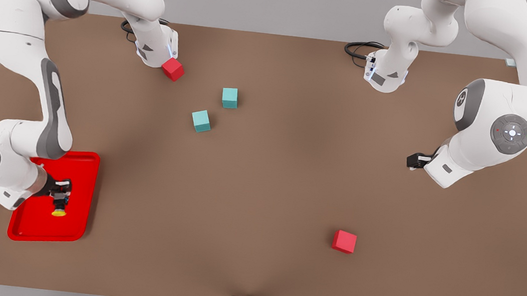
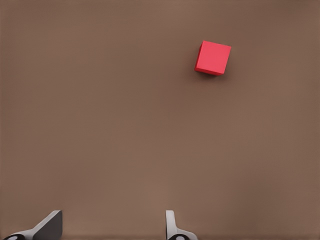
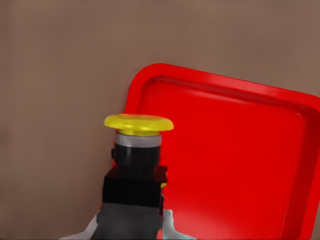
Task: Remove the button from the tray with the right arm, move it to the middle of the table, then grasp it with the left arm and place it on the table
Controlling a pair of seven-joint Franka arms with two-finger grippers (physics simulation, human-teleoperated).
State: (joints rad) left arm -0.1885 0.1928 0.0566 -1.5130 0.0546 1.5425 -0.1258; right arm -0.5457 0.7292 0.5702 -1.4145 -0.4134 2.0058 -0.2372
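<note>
- The button (image 1: 60, 205) is clamped by its dark body in the right gripper (image 1: 59, 195), yellow cap pointing away from the wrist, just over the floor of the red tray (image 1: 83, 161).
- In the right wrist view, the button (image 3: 136, 160) sits between the fingers (image 3: 170, 227), with the tray's rounded corner (image 3: 145, 80) just behind the cap.
- The left gripper (image 1: 415, 160) hangs over bare table (image 1: 261, 208) well apart from the tray; its fingers (image 2: 47, 226) are spread wide, nothing between them.
- A red cube (image 1: 344, 241) lies on the table between the left gripper and the tray, nearer the gripper; the left wrist view shows it (image 2: 213, 58) ahead of the fingers.
- Two teal cubes (image 1: 201, 121) (image 1: 230, 97) sit well apart from the tray.
- Another red cube (image 1: 172, 69) rests just beside the right arm's base (image 1: 155, 49).
</note>
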